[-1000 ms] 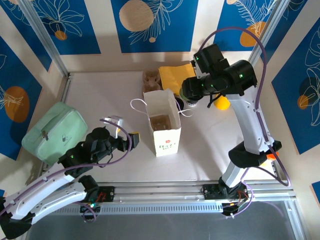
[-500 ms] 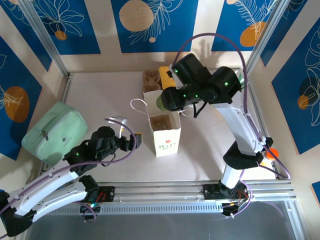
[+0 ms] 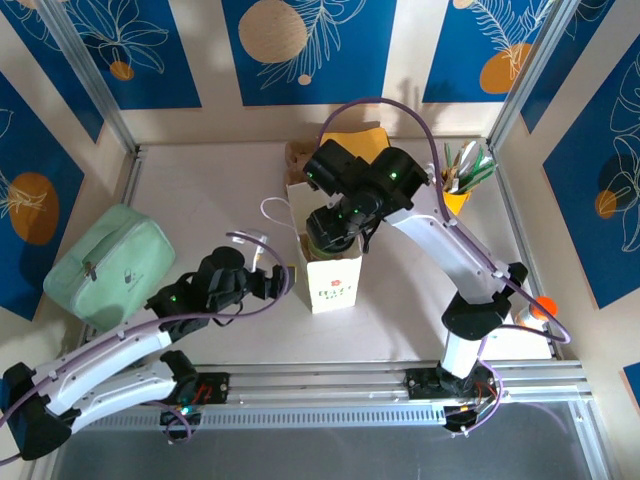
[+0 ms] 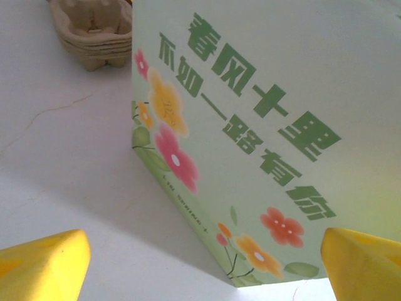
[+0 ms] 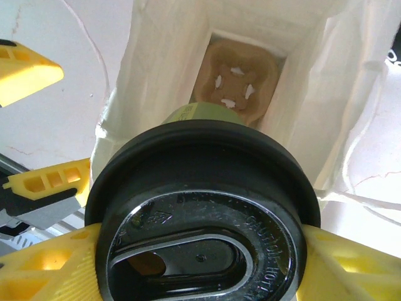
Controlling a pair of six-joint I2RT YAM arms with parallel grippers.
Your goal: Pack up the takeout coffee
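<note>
The takeout coffee [image 5: 202,216] is a greenish paper cup with a black lid. My right gripper [image 5: 200,266] is shut on it, one yellow finger [image 5: 360,263] on each side of the lid. It hangs over the open mouth of the white paper bag [image 5: 301,94], which has a brown cardboard cup carrier [image 5: 239,75] on its floor. From above, the right gripper [image 3: 328,234] and cup [image 3: 322,236] sit over the bag [image 3: 335,278]. My left gripper [image 3: 283,281] stands open just left of the bag. In the left wrist view, the left gripper [image 4: 200,269] faces the bag's flowered side [image 4: 250,125].
A mint-green pouch [image 3: 108,262] lies at the left. Behind the bag are stacked cardboard carriers [image 3: 298,155], also [image 4: 94,31], and a yellow packet [image 3: 352,148]. A yellow holder with utensils [image 3: 460,178] stands at the back right. The bag's string handles [image 3: 275,210] splay left and right.
My right arm has carried the coffee from behind the bag, left and toward me, to above the bag's mouth. My left gripper has moved right, up to the bag's side.
</note>
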